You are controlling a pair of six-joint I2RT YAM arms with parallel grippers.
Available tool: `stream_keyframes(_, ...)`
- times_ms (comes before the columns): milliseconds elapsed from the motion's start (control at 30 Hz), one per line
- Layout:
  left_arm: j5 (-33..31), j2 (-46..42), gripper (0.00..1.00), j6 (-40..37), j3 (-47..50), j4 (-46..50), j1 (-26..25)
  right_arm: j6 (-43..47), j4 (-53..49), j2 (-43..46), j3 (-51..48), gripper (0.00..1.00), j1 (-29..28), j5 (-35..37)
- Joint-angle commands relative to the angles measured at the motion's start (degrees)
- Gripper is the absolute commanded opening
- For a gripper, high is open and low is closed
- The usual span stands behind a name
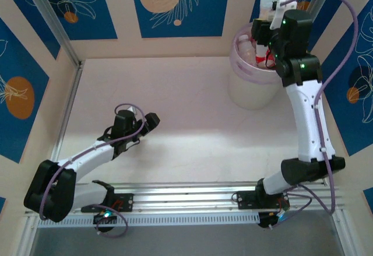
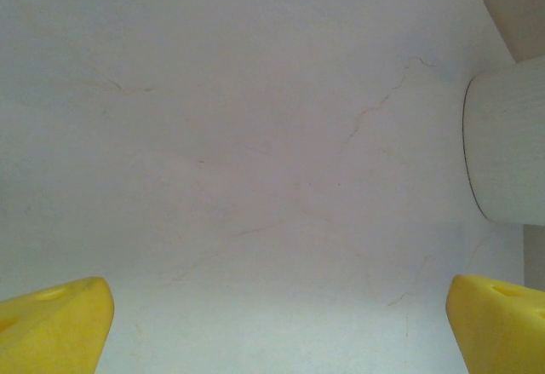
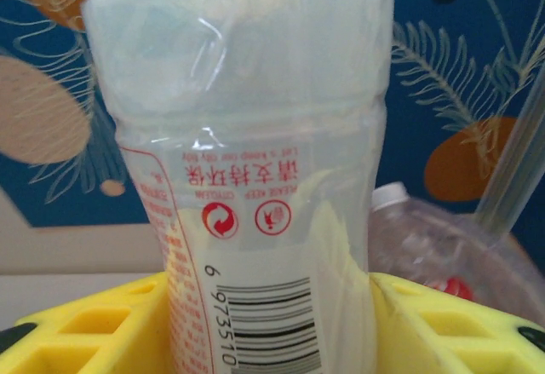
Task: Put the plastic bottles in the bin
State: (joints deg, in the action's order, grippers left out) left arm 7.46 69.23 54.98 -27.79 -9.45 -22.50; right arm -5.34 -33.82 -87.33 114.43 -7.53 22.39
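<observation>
We see a clear bottle (image 3: 255, 161) with red print and a barcode, its lettering upside down in the right wrist view. It stands between the two yellow fingers (image 3: 94, 331) of the right gripper (image 3: 272, 340). Both fingers press against its sides, so the gripper is clamped on it.

From above, the bottle is held high in the far right corner, at the far side of the bin (image 1: 250, 90). We cannot tell whether it hangs squarely over the opening. The bin is a pale round tub near the right wall, and other bottles (image 1: 247, 49) lie inside it. Past the held one we make out a white-capped bottle (image 3: 409, 229) and a red cap (image 3: 456, 287) below.

The right arm (image 1: 306, 116) reaches from the near edge up to that corner. The left gripper (image 1: 152, 120) sits low over the bare table (image 1: 192, 104), left of the middle and well apart from the bin. Its yellow fingertips (image 2: 51, 323) are spread wide with nothing between them.
</observation>
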Motion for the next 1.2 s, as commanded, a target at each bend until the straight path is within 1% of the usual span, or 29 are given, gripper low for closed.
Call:
stream_keyframes(0, 1.2, 0.3, 1.0, -0.1, -1.1, -0.7, 0.8, 4.5, 1.2, -6.2, 2.5, 0.56, 2.9, -1.0)
stream_keyframes(100, 1.0, 0.3, 1.0, -0.3, -1.3, -0.2, 0.8, 6.0, 1.3, -10.6, 5.7, 0.56, 4.7, -2.5)
stream_keyframes(167, 0.9, 0.5, 1.0, -0.3, -1.4, -0.2, 0.8, 7.2, -0.2, -13.7, 8.4, 0.57, 5.0, -3.1)
stream_keyframes(267, 0.8, 0.6, 1.0, -0.3, -1.6, -0.1, 0.8, 8.7, -0.2, -16.2, 9.1, 0.57, 5.0, -3.9)
stream_keyframes(500, 0.9, 1.1, 1.0, -0.4, -1.8, 0.0, 0.8, 8.4, -0.5, -18.8, 4.8, 0.57, 5.3, -4.6)
stream_keyframes(667, 0.7, 1.3, 1.0, -0.9, -2.4, 0.6, 0.8, 6.8, -0.2, -18.3, 1.3, 0.58, 5.7, -5.0)
stream_keyframes(700, 0.8, 1.4, 1.0, -0.9, -2.5, 0.6, 0.8, 6.5, -0.4, -18.4, 1.4, 0.59, 5.8, -5.1)
stream_keyframes(733, 1.0, 1.7, 1.0, -0.9, -2.4, 0.3, 0.8, 6.2, -0.8, -18.5, 1.6, 0.63, 6.0, -5.2)
stream_keyframes(833, 1.5, 2.4, 1.0, -0.7, -2.5, -0.5, 0.8, 6.0, -3.1, -19.4, 4.0, 0.76, 6.1, -4.2)
stream_keyframes(900, 1.7, 2.7, 1.0, -0.5, -2.5, -0.7, 0.8, 5.7, -4.5, -19.6, 5.8, 0.82, 6.4, -3.8)
stream_keyframes(1033, 1.5, 2.5, 1.0, -0.6, -2.6, -0.7, 0.8, 4.8, -5.8, -18.4, 9.1, 0.86, 6.8, -3.2)
stream_keyframes(1167, 1.7, 2.7, 1.0, -0.4, -2.6, -0.9, 0.8, 2.5, -6.8, -17.2, 11.4, 0.86, 8.5, -2.4)
